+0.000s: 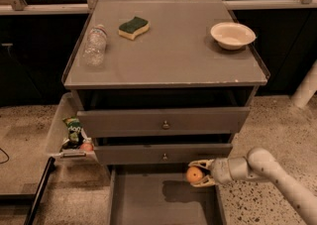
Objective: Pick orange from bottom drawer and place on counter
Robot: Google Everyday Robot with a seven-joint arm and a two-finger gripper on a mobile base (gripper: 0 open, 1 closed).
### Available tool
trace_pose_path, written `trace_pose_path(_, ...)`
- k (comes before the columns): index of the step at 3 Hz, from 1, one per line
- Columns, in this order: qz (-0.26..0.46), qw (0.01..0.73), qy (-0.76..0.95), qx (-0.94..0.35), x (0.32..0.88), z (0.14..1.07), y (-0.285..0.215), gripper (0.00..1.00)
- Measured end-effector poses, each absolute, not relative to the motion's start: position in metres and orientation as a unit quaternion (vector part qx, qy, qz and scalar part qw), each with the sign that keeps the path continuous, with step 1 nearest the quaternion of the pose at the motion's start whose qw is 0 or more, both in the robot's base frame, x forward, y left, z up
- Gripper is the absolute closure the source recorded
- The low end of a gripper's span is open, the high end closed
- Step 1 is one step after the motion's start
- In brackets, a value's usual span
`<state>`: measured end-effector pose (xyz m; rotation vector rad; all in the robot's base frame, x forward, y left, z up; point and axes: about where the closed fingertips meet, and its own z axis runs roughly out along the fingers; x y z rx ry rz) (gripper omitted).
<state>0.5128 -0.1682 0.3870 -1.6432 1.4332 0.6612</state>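
Note:
The orange (194, 174) is a small round fruit held between the fingers of my gripper (197, 174), above the right side of the open bottom drawer (148, 201). The drawer's grey floor is bare, with the orange's shadow on it. My arm comes in from the lower right, and the gripper sits just below the front of the middle drawer. The counter (168, 55) is the flat grey cabinet top above.
On the counter lie a clear plastic bottle (95, 44), a green-and-yellow sponge (133, 27) and a white bowl (232, 34). Two knobbed drawers (165, 125) sit slightly open. A side bin (55, 132) at left holds a green snack packet (74, 130) and a small reddish item (86, 145).

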Motion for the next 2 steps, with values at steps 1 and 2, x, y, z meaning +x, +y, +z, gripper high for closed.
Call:
trace_pose_path(1,0.255,0.447,0.517,-0.684,0.499,0.477,-0.165,1.00)
trace_pose_path(2,0.258,0.466,0.490,-0.690,0.494,0.533,-0.170,1.00)
